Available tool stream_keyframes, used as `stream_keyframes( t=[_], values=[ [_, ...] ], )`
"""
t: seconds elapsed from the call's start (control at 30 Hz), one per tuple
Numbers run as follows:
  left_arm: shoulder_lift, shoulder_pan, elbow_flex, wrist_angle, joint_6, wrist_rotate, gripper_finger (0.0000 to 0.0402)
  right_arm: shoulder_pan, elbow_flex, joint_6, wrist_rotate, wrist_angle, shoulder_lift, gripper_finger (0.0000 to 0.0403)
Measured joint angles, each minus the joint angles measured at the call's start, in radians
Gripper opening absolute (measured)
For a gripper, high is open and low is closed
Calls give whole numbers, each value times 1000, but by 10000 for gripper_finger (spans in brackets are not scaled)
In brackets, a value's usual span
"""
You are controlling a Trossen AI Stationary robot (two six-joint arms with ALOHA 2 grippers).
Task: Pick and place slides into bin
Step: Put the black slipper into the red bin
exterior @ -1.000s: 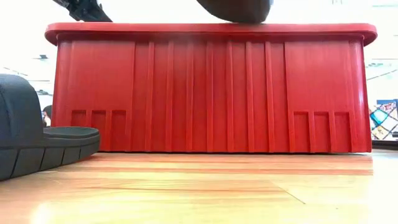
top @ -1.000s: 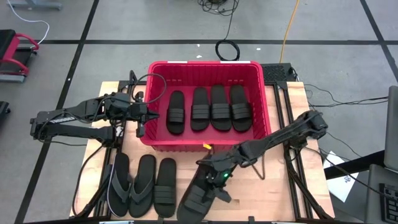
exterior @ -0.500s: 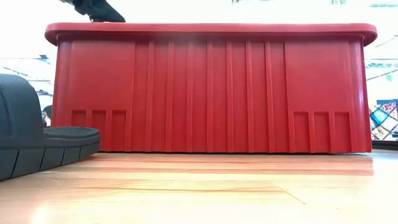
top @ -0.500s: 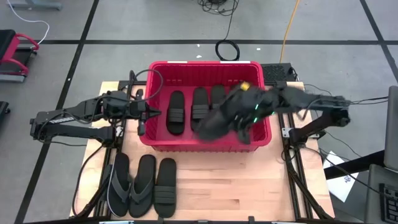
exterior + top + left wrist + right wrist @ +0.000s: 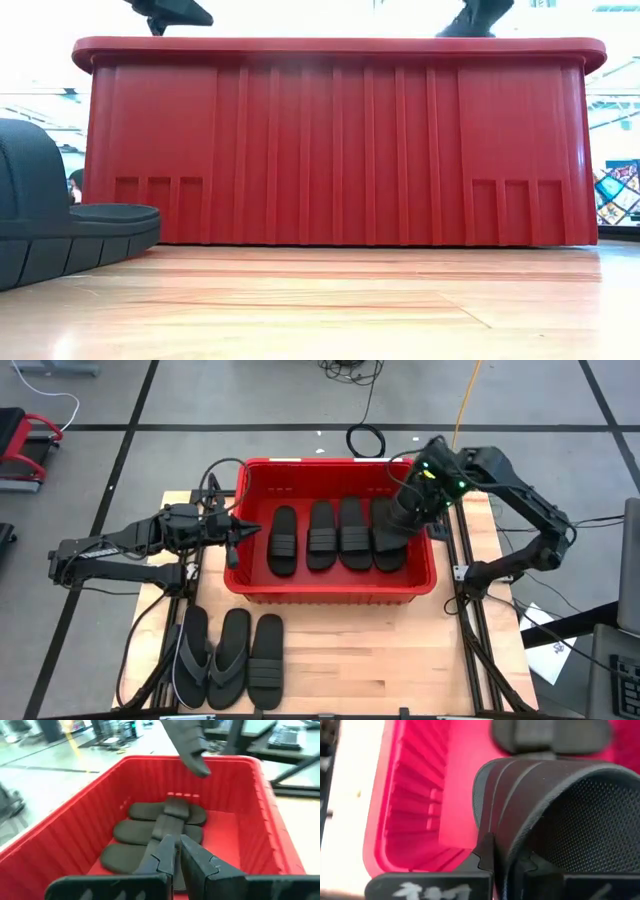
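The right gripper (image 5: 405, 510) fingers, clamped on a slide's band (image 5: 540, 785), hang it over the bin (image 5: 330, 591) for release onto the 4 slides below, while the left gripper (image 5: 240, 530) waits closed, empty, at the opposite rim.

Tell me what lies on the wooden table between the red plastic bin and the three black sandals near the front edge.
Nothing: in the high view the wooden table is bare between the red plastic bin and the three black sandals.
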State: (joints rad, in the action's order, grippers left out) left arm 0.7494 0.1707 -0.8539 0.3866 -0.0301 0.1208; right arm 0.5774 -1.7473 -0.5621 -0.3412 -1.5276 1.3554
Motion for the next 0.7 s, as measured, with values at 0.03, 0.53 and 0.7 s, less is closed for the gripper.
stream_keyframes(
  t=[0.03,0.53,0.7],
  values=[
    [0,0,0,0,19,17,26,19,0,-70,-30,-11,16,4],
    [0,32,0,107,-14,48,26,56,77,-316,-74,-40,308,4],
    [0,66,0,161,-18,48,26,27,133,-315,-79,-45,349,4]
  ],
)
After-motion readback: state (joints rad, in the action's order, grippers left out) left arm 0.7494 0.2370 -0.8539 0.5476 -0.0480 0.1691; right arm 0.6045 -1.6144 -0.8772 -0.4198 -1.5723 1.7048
